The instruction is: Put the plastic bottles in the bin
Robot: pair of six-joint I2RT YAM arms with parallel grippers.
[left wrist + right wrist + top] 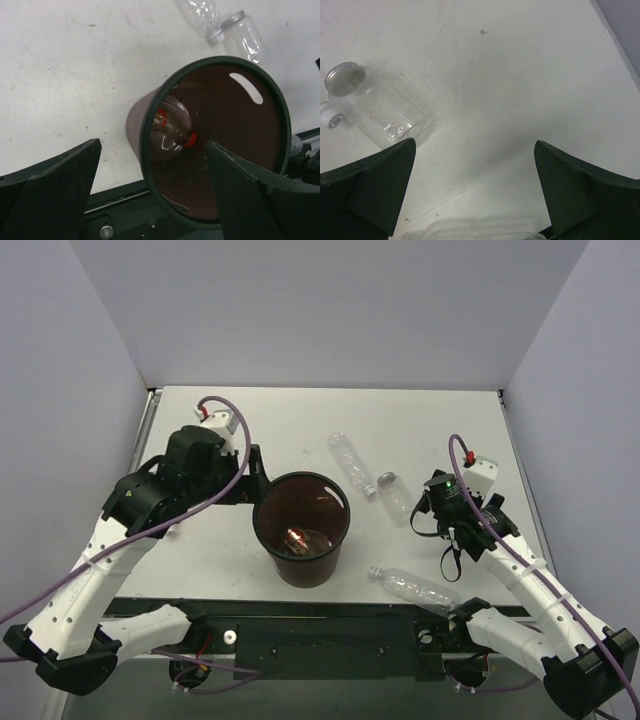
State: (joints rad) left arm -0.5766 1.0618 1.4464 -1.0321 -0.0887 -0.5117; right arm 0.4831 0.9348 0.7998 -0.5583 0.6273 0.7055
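The white table [200, 540] comes first, and the brown bin [301, 562] stands upright near its middle. A red-capped bottle [167, 127] already lies inside. The left claw [255, 478] sits just beside the bin's left rim, fingers spread wide, holding nothing. The right claw [432, 502] is wide open and empty too, near a short silver-capped bottle [395, 496]. A long bottle [350, 462] lies just left of that one. Another bottle [415, 587] lies by the near edge, right of the bin.

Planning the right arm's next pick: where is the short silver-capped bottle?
Top view: the silver-capped bottle lies right of the bin, beside the long bottle, left of the right pincer.
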